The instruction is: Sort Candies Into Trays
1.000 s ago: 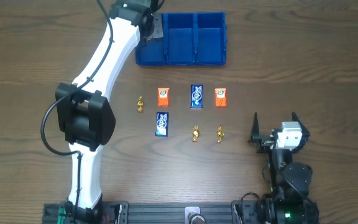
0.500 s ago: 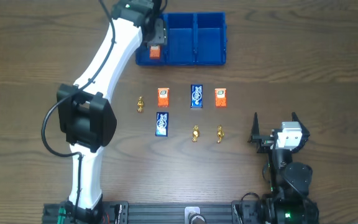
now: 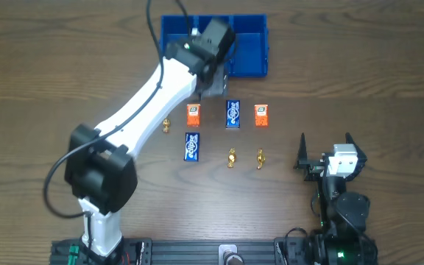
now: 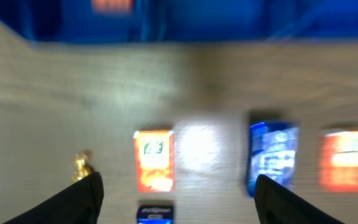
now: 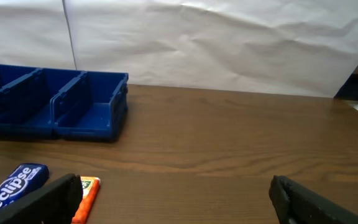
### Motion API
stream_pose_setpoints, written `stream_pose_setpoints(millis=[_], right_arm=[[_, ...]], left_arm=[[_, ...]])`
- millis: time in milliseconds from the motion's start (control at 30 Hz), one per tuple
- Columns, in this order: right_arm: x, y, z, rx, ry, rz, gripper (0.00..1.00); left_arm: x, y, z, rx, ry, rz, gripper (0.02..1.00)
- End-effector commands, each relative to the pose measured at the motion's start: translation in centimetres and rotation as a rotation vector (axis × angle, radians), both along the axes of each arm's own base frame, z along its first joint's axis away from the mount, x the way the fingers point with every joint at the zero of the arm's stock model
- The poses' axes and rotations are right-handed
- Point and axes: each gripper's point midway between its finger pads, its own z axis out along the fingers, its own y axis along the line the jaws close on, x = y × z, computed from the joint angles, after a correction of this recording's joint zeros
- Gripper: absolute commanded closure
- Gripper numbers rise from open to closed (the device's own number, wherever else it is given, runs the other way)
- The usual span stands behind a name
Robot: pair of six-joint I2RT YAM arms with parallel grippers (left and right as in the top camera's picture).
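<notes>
Behind the wood table (image 3: 389, 88), white sheeting (image 5: 229, 43); left end effector (image 4: 178, 180) and right end effector (image 5: 176, 182) gape empty.

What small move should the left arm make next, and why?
Probably lower the open left hand onto the orange pack near it and close. That pack lies flat on the table, and a second orange pack already lies in the blue tray.

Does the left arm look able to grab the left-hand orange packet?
Probably yes. Its open jaws hang near the orange packet, which lies flat with nothing covering it; the gold candy and blue packet beside it sit apart, leaving room.
</notes>
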Motion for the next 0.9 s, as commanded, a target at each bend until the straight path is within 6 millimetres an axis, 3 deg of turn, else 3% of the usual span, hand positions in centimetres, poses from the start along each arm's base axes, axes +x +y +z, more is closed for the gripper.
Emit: stream_pose_setpoints(millis=[33,300,900], right_arm=[[0.0,0.0,-0.1,-0.011,0.001,0.002,0.003],[0.0,0.0,-0.1,-0.011,0.001,0.002,0.003],[0.0,0.0,-0.1,-0.011,0.001,0.002,0.003]], left_arm=[[-2.2,1.1,-5.4,0.01,0.112,0.051,0.235],[-3.8,2.0,-8.0,0.032,0.159,0.052,0.237],[-3.7,2.5,-10.3,0.044,0.19,0.059,0.261]])
